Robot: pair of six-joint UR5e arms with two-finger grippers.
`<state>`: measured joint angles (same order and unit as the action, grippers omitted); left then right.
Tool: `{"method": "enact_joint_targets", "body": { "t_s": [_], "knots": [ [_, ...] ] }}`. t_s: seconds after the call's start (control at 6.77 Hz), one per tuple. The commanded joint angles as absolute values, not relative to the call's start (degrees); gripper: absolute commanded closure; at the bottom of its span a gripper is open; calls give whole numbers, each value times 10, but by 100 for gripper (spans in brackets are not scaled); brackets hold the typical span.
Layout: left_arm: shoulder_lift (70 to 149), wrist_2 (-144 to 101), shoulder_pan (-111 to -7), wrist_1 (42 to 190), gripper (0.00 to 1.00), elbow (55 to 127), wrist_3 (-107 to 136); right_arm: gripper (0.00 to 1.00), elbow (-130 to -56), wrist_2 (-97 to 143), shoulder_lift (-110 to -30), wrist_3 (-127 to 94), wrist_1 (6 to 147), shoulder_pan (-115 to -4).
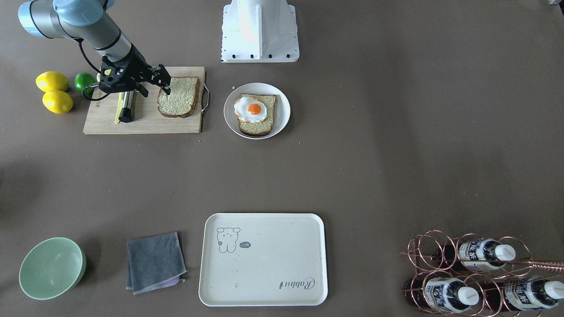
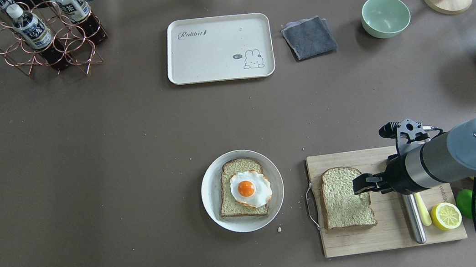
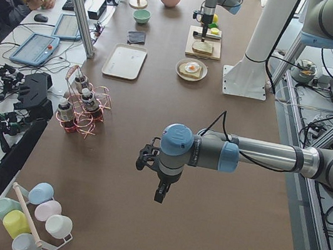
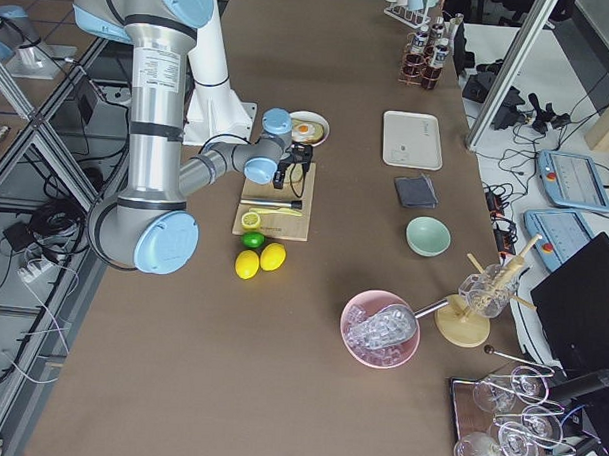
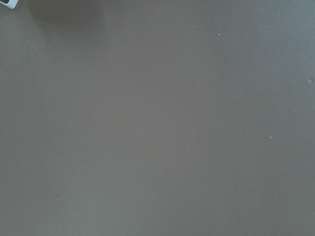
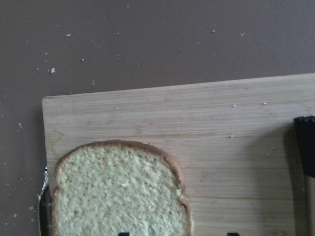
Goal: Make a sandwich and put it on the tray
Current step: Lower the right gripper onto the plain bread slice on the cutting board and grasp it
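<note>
The sandwich [image 1: 257,115] is not assembled and lies in two parts on the robot's side of the table [image 1: 396,154].

- Lower slice [image 1: 257,128]: flat on the round white plate [image 1: 285,105]. The fried egg [image 1: 251,110] lies on it, yolk up and uncovered.
- Second slice [image 1: 178,97]: flat on the wooden cutting board [image 1: 145,125], at the end nearest the plate. Board and plate sit just beside each other, not touching.

The tray [image 1: 273,264] sits on the operators' side of the table, roughly opposite the plate and well apart from it. Nothing rests on it.

The right gripper [image 1: 156,92] points down over the board with its jaws spread wide. In the wrist view, one fingertip stands over the second slice and the other over bare wood, so the slice's edge lies between them. It holds nothing. Whether a fingertip touches the bread cannot be determined.

The left gripper [image 3: 160,195] hangs over bare table, far from the food. It appears only in the side view, so how far it is open cannot be determined.

Other items:
- A steel-handled tool [image 1: 127,105] on the board behind the right gripper.
- Two lemons [image 1: 52,81] and a lime [image 1: 83,80] beside the board's far end.
- A grey cloth [image 1: 155,262] and a green bowl [image 1: 52,268] to one side of the tray.
- Bottles [image 1: 446,294] in a copper wire rack [image 1: 429,246] to its other side.
</note>
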<state>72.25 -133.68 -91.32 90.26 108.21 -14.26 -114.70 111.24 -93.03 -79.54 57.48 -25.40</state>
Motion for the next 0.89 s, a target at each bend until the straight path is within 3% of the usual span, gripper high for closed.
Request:
{"method": "enact_joint_targets", "body": {
  "t_s": [0.0,0.74],
  "knots": [
    [722,-1337,-913,903,3,1083,-142,32,-1134,1112,-924,-795,573,-253],
    [722,-1337,-913,903,3,1085,-142,42,-1129,1112,-922,-795,572,-245]
  ]
}}
